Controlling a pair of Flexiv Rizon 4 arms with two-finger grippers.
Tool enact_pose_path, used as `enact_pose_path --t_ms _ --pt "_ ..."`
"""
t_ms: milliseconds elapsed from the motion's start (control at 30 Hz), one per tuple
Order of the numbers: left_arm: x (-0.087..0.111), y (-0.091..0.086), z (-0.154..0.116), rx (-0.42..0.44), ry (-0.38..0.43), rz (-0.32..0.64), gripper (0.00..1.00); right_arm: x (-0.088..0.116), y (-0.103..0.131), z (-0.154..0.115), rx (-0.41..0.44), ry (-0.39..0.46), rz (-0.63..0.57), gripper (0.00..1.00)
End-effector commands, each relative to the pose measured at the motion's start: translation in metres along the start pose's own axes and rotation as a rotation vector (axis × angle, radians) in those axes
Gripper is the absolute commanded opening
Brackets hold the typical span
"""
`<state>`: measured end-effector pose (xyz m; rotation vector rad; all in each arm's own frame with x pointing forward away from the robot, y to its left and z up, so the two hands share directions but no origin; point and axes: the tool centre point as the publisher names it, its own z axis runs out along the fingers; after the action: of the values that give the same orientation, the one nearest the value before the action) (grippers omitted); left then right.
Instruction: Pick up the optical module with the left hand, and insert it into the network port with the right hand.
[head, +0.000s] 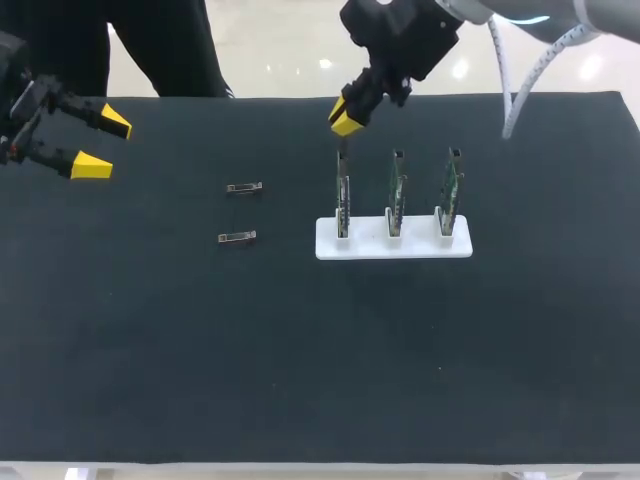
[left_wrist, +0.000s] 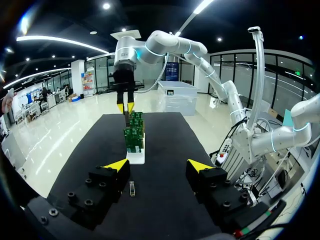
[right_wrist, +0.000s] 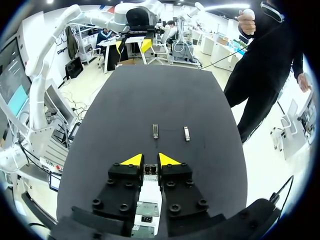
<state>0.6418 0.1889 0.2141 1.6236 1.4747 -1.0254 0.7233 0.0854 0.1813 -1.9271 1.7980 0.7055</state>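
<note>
The right gripper (head: 346, 118) is pinched narrow on an optical module (right_wrist: 150, 170), poised above the leftmost board (head: 343, 200) in the white rack (head: 400, 250) — apparently lined up for its port. The left gripper (head: 103, 144) hangs wide and empty off to the side — two more modules (head: 244, 188) lie on the counter (head: 300, 350).

Table (head: 150, 350): here's the black top, wide and flat, with a pale edge along the near side.
Far module (head: 244, 188): a small metal piece lies flat on the top, left of the holder and well apart from it.
Near module (head: 237, 238): same kind, also flat, near the first and parallel to it, not touching.
Holder (head: 393, 247): a white block sits right of the modules.
Boards (head: 397, 195): three green ones stand upright in the holder, side by side and apart.
</note>
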Motion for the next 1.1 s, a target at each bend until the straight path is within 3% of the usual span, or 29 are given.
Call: enact_pose_path --t_ms 33,1100 --pt "-0.0001 0.0009 0.0001 0.002 0.003 -0.001 1.0 0.0024 0.0007 0.0009 -0.001 -0.007 -0.001 0.0" --pt "-0.0001 0.0009 0.0001 0.002 0.003 -0.001 1.0 0.0005 -0.0007 0.0043 0.007 -0.01 -0.008 0.0"
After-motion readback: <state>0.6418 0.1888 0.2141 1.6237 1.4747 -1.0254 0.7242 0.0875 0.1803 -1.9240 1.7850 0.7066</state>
